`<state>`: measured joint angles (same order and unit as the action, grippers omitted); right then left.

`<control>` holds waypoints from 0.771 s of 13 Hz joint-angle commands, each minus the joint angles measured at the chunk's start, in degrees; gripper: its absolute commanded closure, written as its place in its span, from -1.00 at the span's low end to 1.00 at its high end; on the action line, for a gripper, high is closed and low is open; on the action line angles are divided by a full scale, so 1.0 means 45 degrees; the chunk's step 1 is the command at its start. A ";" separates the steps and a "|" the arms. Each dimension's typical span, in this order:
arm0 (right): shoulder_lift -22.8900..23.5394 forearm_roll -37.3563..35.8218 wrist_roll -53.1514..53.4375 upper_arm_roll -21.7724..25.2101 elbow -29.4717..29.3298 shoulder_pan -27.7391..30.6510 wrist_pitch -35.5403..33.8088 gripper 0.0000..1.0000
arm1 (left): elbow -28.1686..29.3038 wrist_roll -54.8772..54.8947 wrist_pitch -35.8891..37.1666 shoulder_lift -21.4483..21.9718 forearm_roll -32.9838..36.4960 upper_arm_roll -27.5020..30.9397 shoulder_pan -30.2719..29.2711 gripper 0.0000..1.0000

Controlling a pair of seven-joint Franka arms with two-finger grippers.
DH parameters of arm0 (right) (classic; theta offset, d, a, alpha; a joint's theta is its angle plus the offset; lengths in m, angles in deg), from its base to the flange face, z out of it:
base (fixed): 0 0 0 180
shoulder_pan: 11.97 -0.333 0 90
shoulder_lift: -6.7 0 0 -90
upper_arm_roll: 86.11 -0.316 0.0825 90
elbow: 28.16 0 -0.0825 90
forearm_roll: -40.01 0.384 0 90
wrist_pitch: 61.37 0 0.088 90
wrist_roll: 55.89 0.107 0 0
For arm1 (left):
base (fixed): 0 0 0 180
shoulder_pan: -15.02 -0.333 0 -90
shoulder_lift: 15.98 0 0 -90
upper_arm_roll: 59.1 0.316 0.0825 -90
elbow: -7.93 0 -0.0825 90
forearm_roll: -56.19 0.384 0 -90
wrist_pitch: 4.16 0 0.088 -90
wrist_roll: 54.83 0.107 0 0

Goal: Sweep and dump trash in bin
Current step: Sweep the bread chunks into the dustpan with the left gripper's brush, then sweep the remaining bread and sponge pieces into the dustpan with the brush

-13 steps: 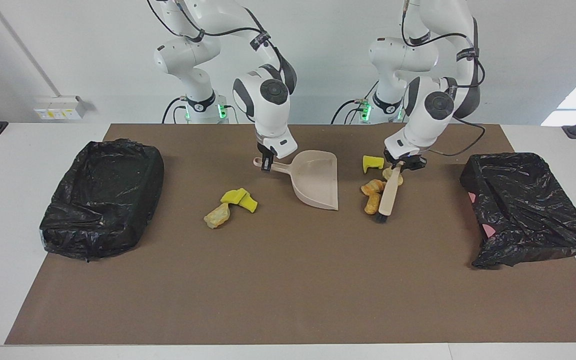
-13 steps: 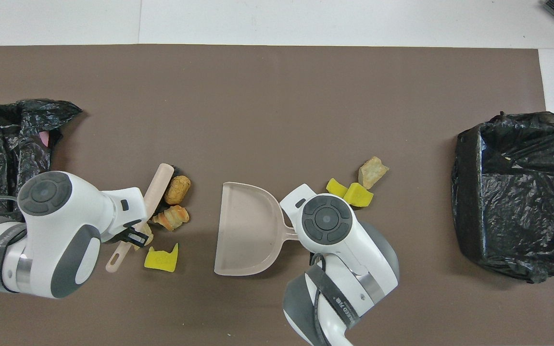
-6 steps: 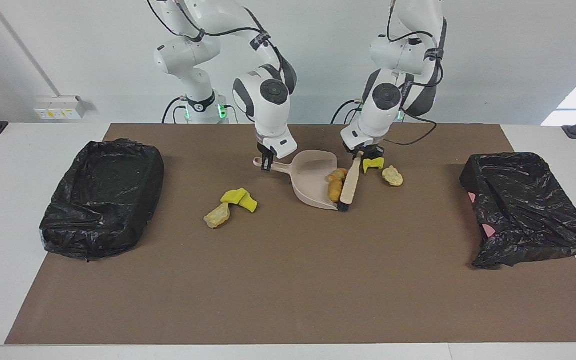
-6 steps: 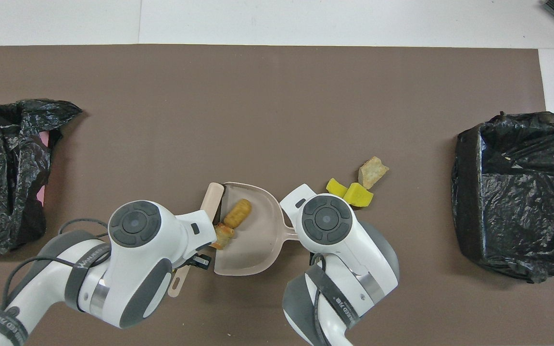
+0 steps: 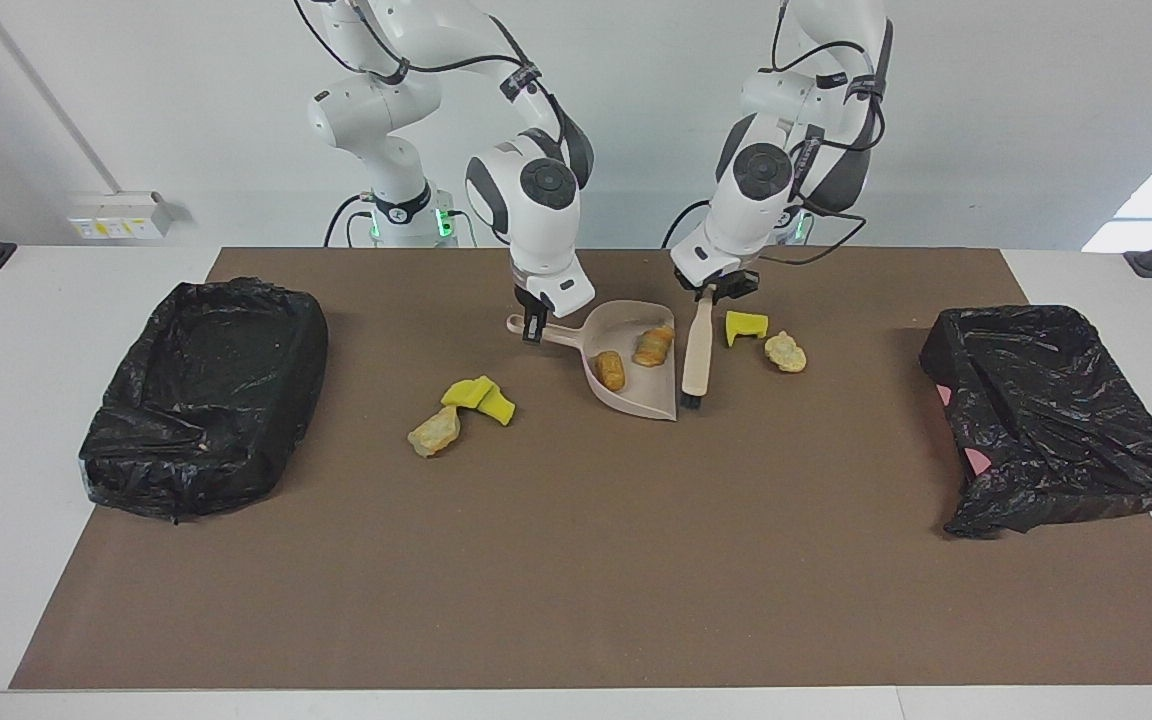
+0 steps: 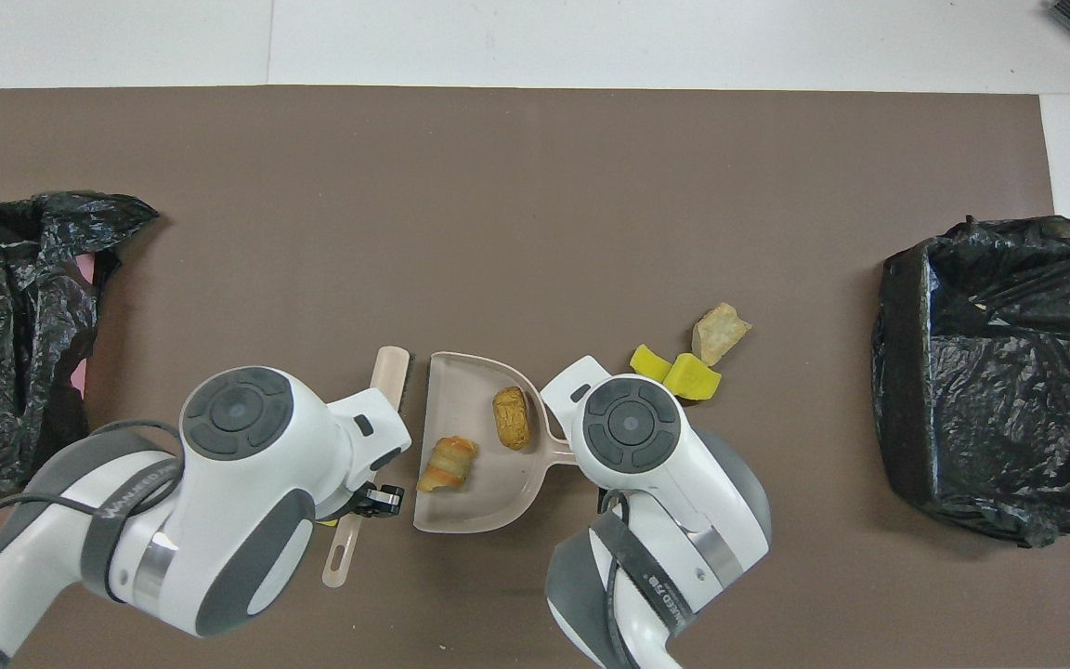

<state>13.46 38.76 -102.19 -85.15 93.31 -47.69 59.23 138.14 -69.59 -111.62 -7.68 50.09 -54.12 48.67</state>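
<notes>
My right gripper [image 5: 533, 328] is shut on the handle of the beige dustpan [image 5: 646, 392], which rests on the mat. Two orange bread lumps [image 5: 610, 370] [image 5: 653, 345] lie in the pan; they also show in the overhead view [image 6: 511, 417] [image 6: 447, 463]. My left gripper [image 5: 719, 291] is shut on the handle of the beige hand brush [image 5: 696, 355], which stands beside the pan's open edge. A yellow wedge [image 5: 744, 326] and a tan lump [image 5: 785, 351] lie on the mat toward the left arm's end. Two yellow wedges [image 5: 481, 397] and a tan lump [image 5: 434, 432] lie toward the right arm's end.
A bin lined with a black bag [image 5: 201, 395] stands at the right arm's end of the brown mat. Another black-bagged bin [image 5: 1051, 415] stands at the left arm's end, with a bit of pink showing at its side.
My left gripper swept the brush toward the dustpan and pushed two bread lumps into it, then drew the brush back a little. The right gripper and the pan have not moved.
</notes>
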 commanded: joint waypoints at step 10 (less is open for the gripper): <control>-0.0017 -0.0193 0.0112 -0.0039 0.0155 -0.0012 0.0076 1.00 | 0.4401 -0.8010 0.1363 0.4580 -0.0129 -0.0090 -0.2048 1.00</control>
<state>13.46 38.76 -102.19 -85.15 93.31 -47.69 59.23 151.56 -104.14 -103.38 6.76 50.07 -53.98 41.33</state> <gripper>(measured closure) 0.678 0.736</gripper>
